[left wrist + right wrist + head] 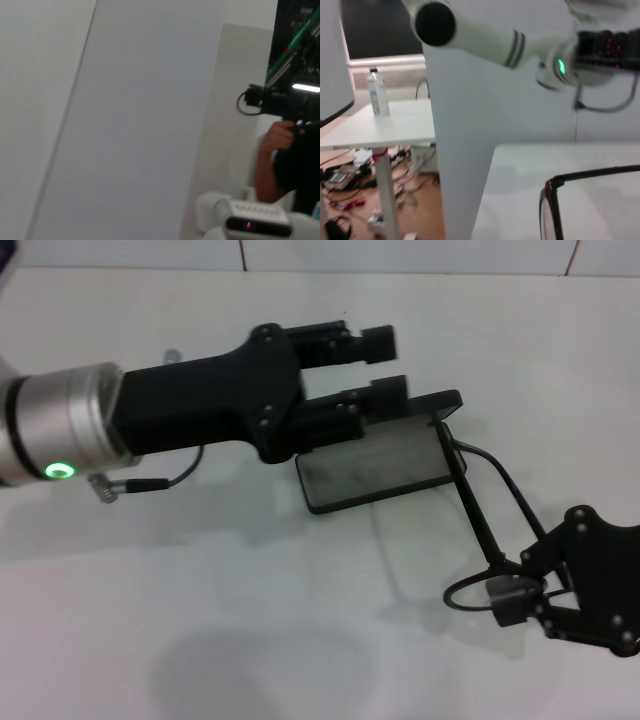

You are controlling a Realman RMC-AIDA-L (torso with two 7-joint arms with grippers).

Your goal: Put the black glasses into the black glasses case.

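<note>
- While the right pincer (500,595) is clamped on one end of the black glasses (480,510), the frame reaches from it up toward the black glasses case (385,465), which lies open on the tabletop (200,620) with its grey lining up.
- The left pincer (385,365) hovers with its fingers apart well above the case, not touching the lid.
- To do this step well, I think the right pincer should bring the glasses over the lining, lower them flat, and release only once the frame rests inside.
- One temple arm looks unfolded; it may catch on the case edge.
- No brand, label or writing can be read on anything.
</note>
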